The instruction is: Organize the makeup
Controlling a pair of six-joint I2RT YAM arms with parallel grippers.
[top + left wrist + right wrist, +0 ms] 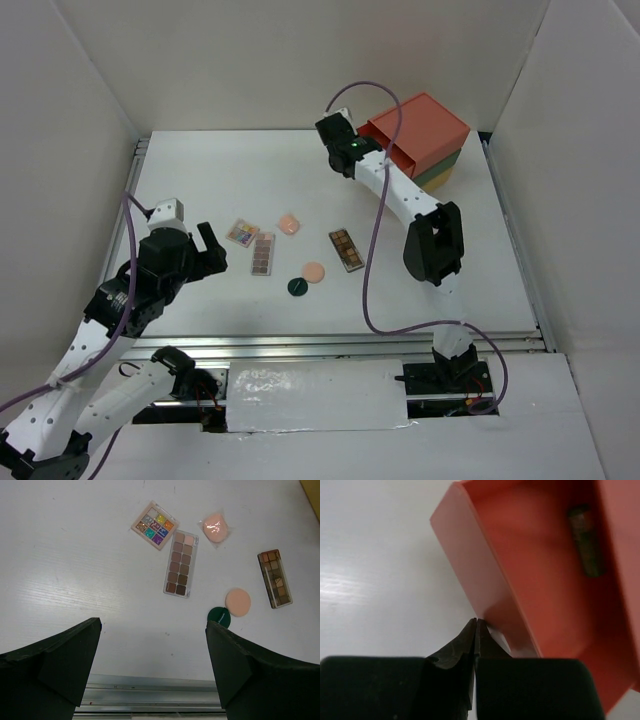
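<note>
my left claw (pixel 153 626) hangs wide open, empty, above the tabletop (pixel 60 555), right claw (pixel 476 625) pinched closed at the orange drawer (pixel 470 565) wall.

No text, label, brand, number or sign can be read in any of the views. The small square multicolour palette (pixel 155 525) on the counter has a faint line of marks across its middle, too small and blurred to make out. The dark green disc (pixel 216 617) carries a pale speck near its centre; whether that is print cannot be told.
</note>
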